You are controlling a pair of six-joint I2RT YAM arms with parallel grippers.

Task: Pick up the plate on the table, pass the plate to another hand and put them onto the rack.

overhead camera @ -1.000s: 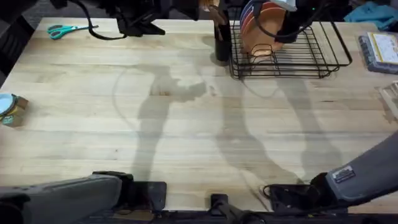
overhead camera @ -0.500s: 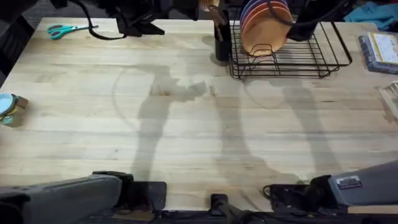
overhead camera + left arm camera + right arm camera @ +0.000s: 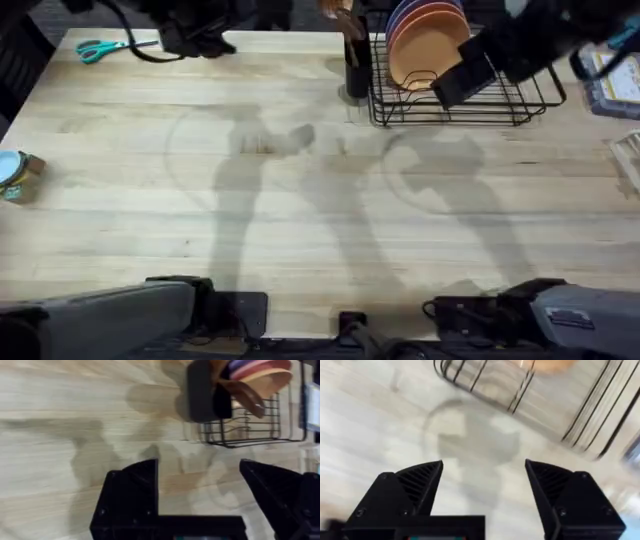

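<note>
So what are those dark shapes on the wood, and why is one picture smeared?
Overhead view: the dark shapes on the light wooden table are the arms' shadows. Right wrist view: the black wire rack streaks with motion blur behind the open right claw.

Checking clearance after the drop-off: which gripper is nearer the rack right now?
Right. The right gripper hangs over the rack's front edge, open and empty, beside the orange plate. The left gripper sits far across the table's back edge.
</note>
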